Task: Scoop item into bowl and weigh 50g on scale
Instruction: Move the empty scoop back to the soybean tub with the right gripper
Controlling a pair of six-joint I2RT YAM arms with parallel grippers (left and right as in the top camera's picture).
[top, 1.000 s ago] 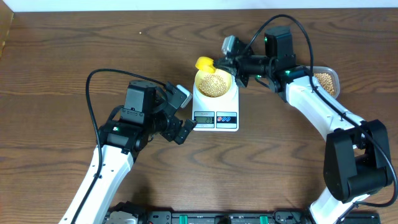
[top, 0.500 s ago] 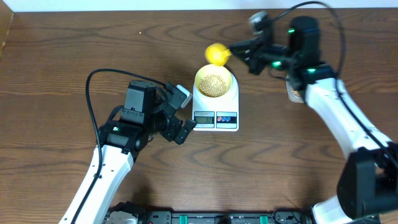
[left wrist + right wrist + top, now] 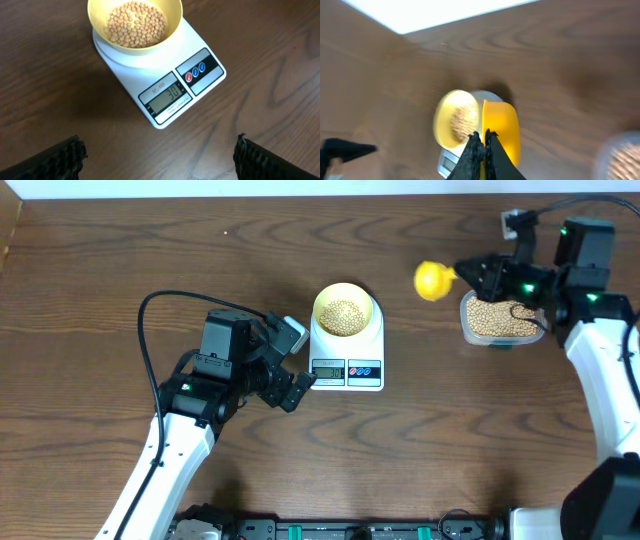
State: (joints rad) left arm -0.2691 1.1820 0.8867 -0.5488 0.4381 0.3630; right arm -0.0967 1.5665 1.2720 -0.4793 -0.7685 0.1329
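Right jaws clamping bright yellow plastic scoop (image 3: 431,280), handle pointing back over clear tub (image 3: 464,320) of small tan beans (image 3: 492,317), hovering just beside it. Part-filled pale yellow-green round bowl (image 3: 344,310) sitting on white digital scale (image 3: 347,372), showing 30. Left jaws gaping, empty.

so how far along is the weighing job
Partly done. The bowl sits on the scale with beans in it, and the display seems to read 30. In hand: the right jaws are shut on the yellow scoop, held next to the tub of beans. Left: more scoops until the reading shows 50.
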